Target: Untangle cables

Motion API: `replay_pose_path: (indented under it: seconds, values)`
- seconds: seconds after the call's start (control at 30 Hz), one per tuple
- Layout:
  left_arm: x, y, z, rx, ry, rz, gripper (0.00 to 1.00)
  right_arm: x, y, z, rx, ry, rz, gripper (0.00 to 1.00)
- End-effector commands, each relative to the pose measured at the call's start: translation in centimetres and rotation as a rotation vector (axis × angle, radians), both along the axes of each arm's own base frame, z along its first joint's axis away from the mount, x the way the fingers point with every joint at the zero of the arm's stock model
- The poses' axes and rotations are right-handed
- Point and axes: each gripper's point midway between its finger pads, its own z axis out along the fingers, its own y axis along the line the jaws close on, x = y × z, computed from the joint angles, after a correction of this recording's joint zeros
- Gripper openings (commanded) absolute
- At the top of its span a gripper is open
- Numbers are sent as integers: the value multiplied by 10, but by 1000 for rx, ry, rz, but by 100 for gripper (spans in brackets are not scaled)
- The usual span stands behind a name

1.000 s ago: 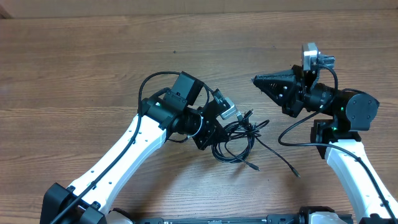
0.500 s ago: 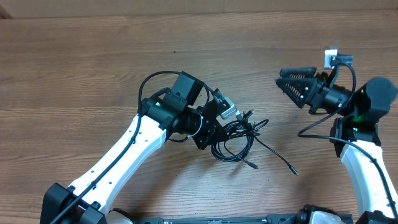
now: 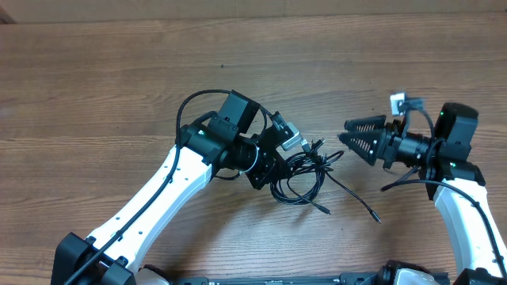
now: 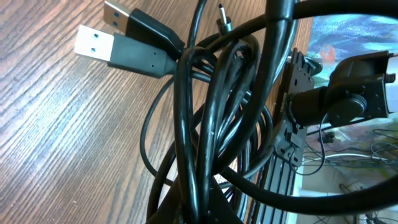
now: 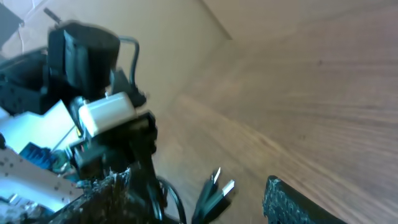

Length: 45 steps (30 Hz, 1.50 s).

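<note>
On the brown wood-grain table (image 3: 119, 79), the black two-finger right gripper (image 3: 345, 131), its jaws newly parted and empty, is swinging back in toward the tangle, probably to pick out a strand. Just beyond it, the thin black cables (image 3: 301, 178) are hanging above mid-table in one looped knot, with silver-tipped USB plugs (image 4: 99, 40) poking out. The black left gripper (image 3: 273, 162) is clamping their far side.

Brown wood-grain counter (image 3: 119, 95) fills the view. Above it the black cables (image 3: 305, 178) hang in one knotted bundle near the middle, loose ends trailing right, two USB plugs (image 4: 124, 46) up above the wood.
</note>
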Motion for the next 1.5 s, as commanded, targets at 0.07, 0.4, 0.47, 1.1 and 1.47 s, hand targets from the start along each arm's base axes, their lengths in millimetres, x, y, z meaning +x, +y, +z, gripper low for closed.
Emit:
replay_pose_path:
  seconds: [0.07,0.4,0.47,1.1,1.47]
  values:
    - [-1,-8,12,-50,-9,-15,4,-17,19,-6,-64,-174,102,71]
    - [-1,-8,12,-52,-11,-14,4,-32,55,-26,-160,-181,205,66]
    - [-1,-8,12,-52,-11,-14,4,-33,56,-26,-160,-180,207,66]
    - [-1,-8,12,-52,-11,-14,4,-30,56,-22,-159,-213,205,52]
    - [-1,-8,12,-51,-10,-14,4,-25,56,-18,-164,-257,201,16]
